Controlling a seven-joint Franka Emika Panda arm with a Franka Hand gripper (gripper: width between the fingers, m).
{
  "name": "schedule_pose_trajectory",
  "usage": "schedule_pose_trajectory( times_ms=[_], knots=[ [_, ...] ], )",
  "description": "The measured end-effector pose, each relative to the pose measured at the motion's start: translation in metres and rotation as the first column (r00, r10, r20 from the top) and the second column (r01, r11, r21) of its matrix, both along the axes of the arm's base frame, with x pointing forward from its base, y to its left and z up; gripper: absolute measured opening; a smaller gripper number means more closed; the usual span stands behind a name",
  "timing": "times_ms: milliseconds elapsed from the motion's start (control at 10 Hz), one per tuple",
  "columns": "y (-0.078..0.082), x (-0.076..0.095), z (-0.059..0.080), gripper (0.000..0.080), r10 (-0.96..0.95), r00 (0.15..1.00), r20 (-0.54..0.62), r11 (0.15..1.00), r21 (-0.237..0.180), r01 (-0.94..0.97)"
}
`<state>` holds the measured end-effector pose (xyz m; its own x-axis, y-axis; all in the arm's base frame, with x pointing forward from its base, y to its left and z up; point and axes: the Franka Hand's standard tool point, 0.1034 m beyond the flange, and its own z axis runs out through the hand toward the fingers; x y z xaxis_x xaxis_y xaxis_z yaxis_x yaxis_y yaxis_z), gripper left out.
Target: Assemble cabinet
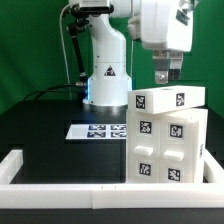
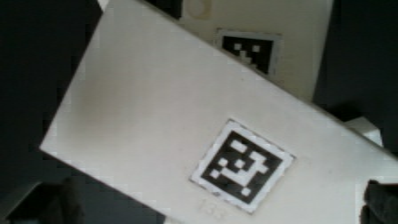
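The white cabinet (image 1: pixel 168 140) stands upright at the exterior view's right, a boxy body with square tags and recessed panels on its front. A flat white top block (image 1: pixel 170 97) with tags lies across it, turned a little askew. My gripper (image 1: pixel 167 80) hangs just above the far edge of this block, and I see no contact. In the wrist view the block's white face (image 2: pixel 160 100) and a tag (image 2: pixel 244 165) fill the picture. The dark fingertips (image 2: pixel 18 205) sit wide apart at the frame's corners, so the gripper (image 2: pixel 199 203) is open and holds nothing.
The marker board (image 1: pixel 100 131) lies flat on the black table, left of the cabinet. A low white border rail (image 1: pixel 60 180) runs along the front and the left side. The arm's white base (image 1: pixel 106 75) stands behind, with a green backdrop.
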<state>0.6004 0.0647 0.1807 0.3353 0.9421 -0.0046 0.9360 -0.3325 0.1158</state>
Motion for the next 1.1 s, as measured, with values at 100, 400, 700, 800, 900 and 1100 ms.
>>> schedule_pose_trajectory(
  times_ms=[100, 400, 700, 800, 900, 1100],
  knots=[
    [-0.001, 0.000, 0.000, 0.0797, 0.026, 1.000, -0.001, 1.000, -0.003, -0.026],
    [-0.006, 0.001, -0.001, 0.0797, 0.279, 0.960, -0.020, 0.959, -0.043, -0.280],
    [0.002, 0.001, -0.006, 0.0797, 0.462, 0.886, -0.050, 0.881, -0.085, -0.464],
    [0.003, 0.000, -0.007, 0.0797, 0.499, 0.865, -0.058, 0.861, -0.086, -0.502],
    [0.001, -0.001, -0.008, 0.0797, 0.515, 0.855, -0.063, 0.851, -0.086, -0.519],
    [-0.002, -0.005, -0.012, 0.0797, 0.533, 0.843, -0.076, 0.839, -0.084, -0.538]
  ],
)
